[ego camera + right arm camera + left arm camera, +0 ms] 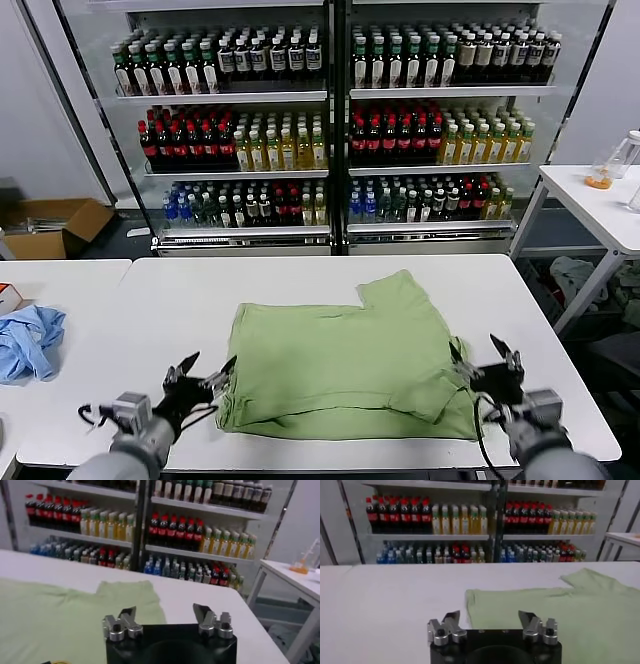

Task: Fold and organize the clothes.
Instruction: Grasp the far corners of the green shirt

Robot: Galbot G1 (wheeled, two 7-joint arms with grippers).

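**Mia:** Head view is showing the green shirt (345, 360) lying on the white table (180, 300), folded partway, with one sleeve sticking out at the far side. Where are the grippers sitting?

**Ben:** The left gripper (200, 380) is hovering just beside the shirt's left edge. The right gripper (490, 365) is moving just beside the shirt's right edge. Both are moving with fingers spread apart, holding nothing.

**Mia:** What could be going wrong?

**Ben:** I am thinking the soft cloth could slip back open, because nothing is pinching it. A grab could also catch only the top layer, so the fold gets messy.

**Mia:** What is sitting around the shirt?

**Ben:** Behind the shirt, drink shelves (330, 130) are holding lots of bottles. Far to the shirt's left, a light blue cloth (28, 340) is lying on another table.
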